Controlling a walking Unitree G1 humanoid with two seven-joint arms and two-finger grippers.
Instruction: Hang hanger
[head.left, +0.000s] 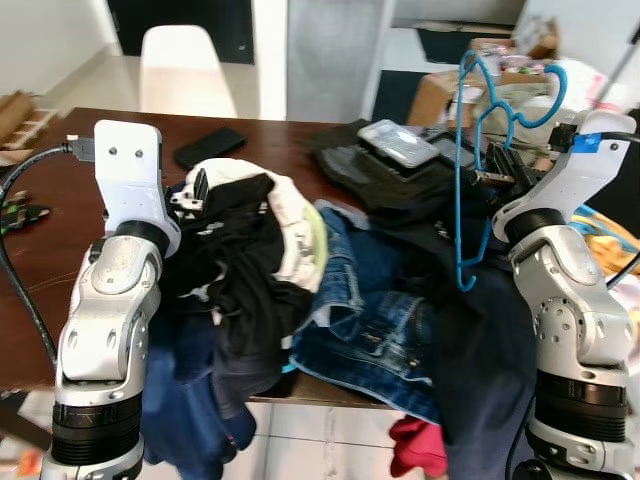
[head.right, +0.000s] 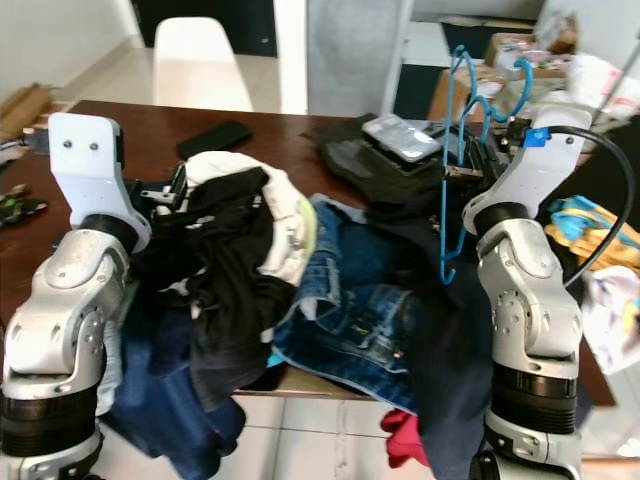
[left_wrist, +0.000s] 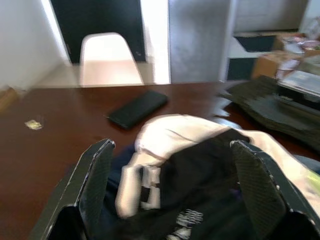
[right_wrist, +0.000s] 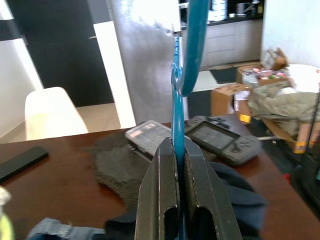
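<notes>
Hanger: your blue hanger (head.left: 480, 160) was held above the table's (head.left: 60, 230) right side, long axis near upright, hook (head.left: 520, 95) up and curling right.
Right gripper: your right gripper (right_wrist: 179, 165) had its fingers pinched narrow on the hanger's wire.
Left gripper: your left gripper (left_wrist: 170, 175) stood spread wide over the black-and-white garment (head.left: 250, 220) near the left edge.
Clothes: jeans (head.left: 370, 320) draped off the front edge.
Phone: a phone (head.left: 208, 146) lay toward the back edge.

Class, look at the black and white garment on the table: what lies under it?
Under the black and white garment lie blue jeans and dark clothes, draped over the table edge. Anything deeper in the pile is covered.
</notes>
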